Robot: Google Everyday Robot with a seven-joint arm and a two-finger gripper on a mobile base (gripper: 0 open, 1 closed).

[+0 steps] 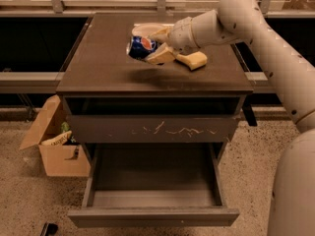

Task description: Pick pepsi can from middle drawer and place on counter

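My gripper (pixel 149 45) is opening around the pepsi can (pixel 139 47), a dark-blue can with the round logo facing the camera. The can lies tilted on its side between the pale fingers (pixel 160 56). It hangs a little above the rear middle of the dark brown counter (pixel 98 65), with its shadow on the top below it. The arm reaches in from the right. The middle drawer (pixel 152 215), with a plain front panel, is pulled open below, and nothing shows inside it.
A yellow sponge (pixel 195 59) lies on the counter just right of the gripper. The drawer front with whitish scratches (pixel 157 129) is shut above the open drawer. An open cardboard box (pixel 56 149) stands on the floor at the left. A railing runs behind the cabinet.
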